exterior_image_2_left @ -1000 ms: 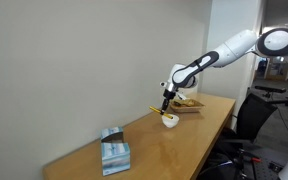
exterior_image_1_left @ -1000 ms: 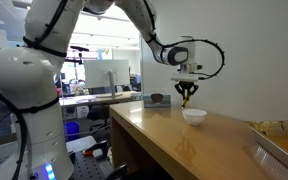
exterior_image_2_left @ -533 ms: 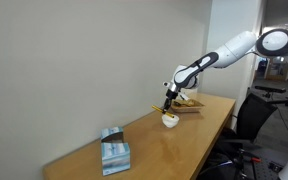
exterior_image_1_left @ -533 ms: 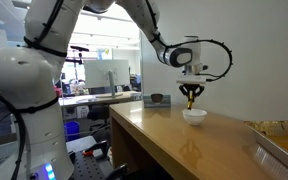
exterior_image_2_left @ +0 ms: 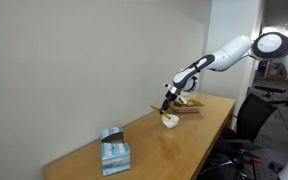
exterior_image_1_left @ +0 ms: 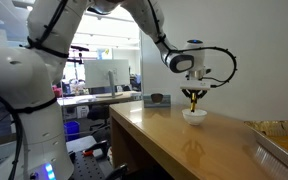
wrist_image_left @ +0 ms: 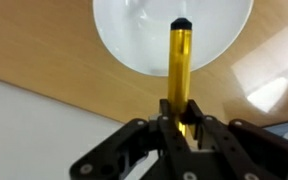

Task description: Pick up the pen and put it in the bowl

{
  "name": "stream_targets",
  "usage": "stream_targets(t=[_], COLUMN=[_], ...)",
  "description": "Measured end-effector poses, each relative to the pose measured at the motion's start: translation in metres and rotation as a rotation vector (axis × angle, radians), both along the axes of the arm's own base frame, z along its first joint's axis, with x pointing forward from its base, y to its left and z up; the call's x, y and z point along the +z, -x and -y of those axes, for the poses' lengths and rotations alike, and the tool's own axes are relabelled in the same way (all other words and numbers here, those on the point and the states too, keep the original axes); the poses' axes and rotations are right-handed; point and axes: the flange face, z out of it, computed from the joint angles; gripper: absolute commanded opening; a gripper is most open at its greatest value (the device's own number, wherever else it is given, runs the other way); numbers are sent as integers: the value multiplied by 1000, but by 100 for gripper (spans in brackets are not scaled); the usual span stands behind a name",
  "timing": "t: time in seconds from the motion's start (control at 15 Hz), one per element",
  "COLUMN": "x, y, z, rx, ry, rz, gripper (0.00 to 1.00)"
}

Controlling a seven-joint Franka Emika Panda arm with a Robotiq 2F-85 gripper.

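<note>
My gripper [wrist_image_left: 179,118] is shut on the pen [wrist_image_left: 180,62], a yellowish stick with a dark tip. In the wrist view the pen points out over the white bowl [wrist_image_left: 134,35], its tip over the bowl's inside. In both exterior views the gripper [exterior_image_1_left: 194,99] [exterior_image_2_left: 167,105] hangs just above the bowl [exterior_image_1_left: 194,116] [exterior_image_2_left: 170,121] on the wooden table, and the pen [exterior_image_1_left: 194,101] hangs down towards it.
The wooden table [exterior_image_1_left: 174,140] runs along a white wall. A blue-grey box [exterior_image_2_left: 112,150] stands at one end and a tray [exterior_image_2_left: 190,105] at the other. A metal tray edge [exterior_image_1_left: 279,150] lies near the camera.
The gripper with the pen has moved sideways until it is over the bowl and has come down a little towards it.
</note>
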Motion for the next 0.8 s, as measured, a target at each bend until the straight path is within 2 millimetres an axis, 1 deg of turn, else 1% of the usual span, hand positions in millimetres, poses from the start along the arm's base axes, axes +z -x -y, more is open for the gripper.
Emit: stream_targets(t=[0.07, 0.2, 0.4, 0.53, 0.8], x=[-4, -11, -12, -11, -9], y=[0, 1, 3, 3, 9], z=[1, 4, 13, 14, 11], rx=[6, 21, 35, 35, 44], ry=[-10, -22, -14, -11, -3], rz=[0, 4, 16, 19, 14], gripper=[49, 61, 85, 99, 100])
